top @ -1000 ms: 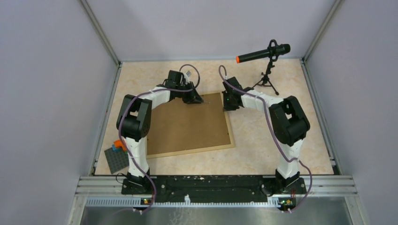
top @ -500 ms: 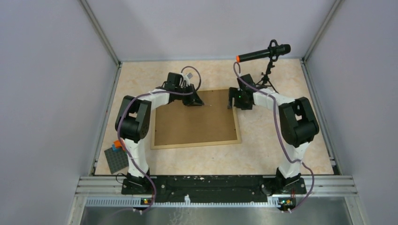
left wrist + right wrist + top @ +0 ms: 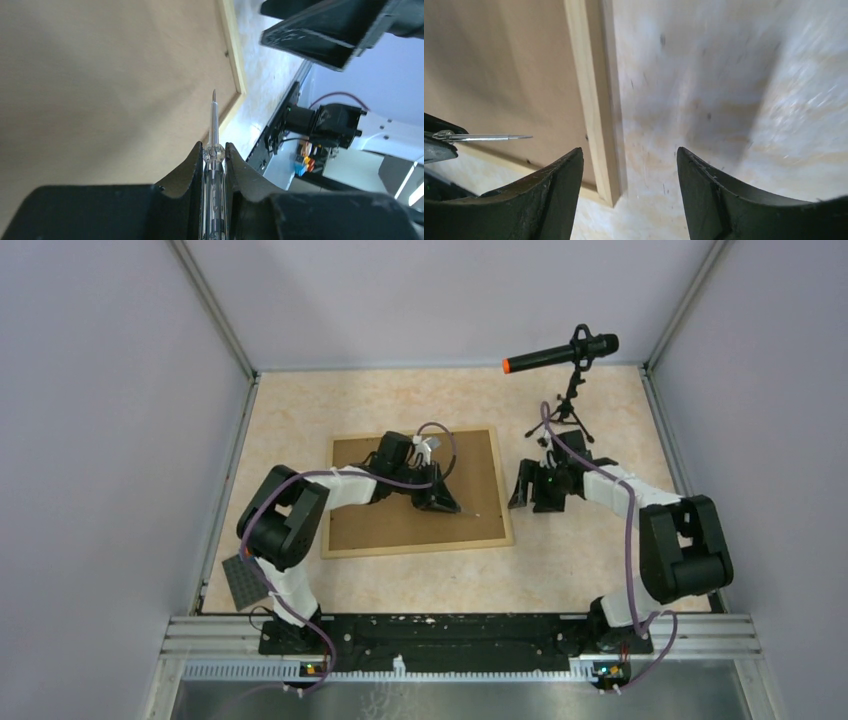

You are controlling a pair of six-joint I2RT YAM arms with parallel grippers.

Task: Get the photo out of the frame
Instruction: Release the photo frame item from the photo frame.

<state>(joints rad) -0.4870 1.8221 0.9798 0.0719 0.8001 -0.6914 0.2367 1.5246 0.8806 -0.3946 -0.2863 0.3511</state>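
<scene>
Pale grey-lilac walls (image 3: pixel 120 440) close the work place on three sides, and between them lies a beige table (image 3: pixel 590 570) with a marbled pattern.

On the middle of the table the frame (image 3: pixel 390 525) lies flat with its back side up. I see brown fibreboard with a thin rim of light wood around it, and its edges run nearly square to the table. The photo does not show from any side, because only the back of the frame faces up.

Both arms reach forward from the near edge. The left gripper (image 3: pixel 445 502) hangs over the right half of the brown board, tilted down toward the near right corner of the frame. Its fingers (image 3: pixel 192 165) are pressed together on a screwdriver (image 3: pixel 214 170) and grip its clear handle.

The right gripper (image 3: pixel 629 151) hangs over bare table just beside the right edge of the frame, near that same corner. Its two fingers stand wide apart and nothing is between them.

Behind the right arm stands a black microphone (image 3: pixel 560 353) with an orange tip, lying level on a small tripod (image 3: pixel 570 415).

A dark grey studded baseplate (image 3: pixel 245 582) lies at the near left corner of the table, partly hidden by the left arm.

The thin metal shaft of the screwdriver points at the frame's near right corner, and whether its tip touches the board I cannot tell.
</scene>
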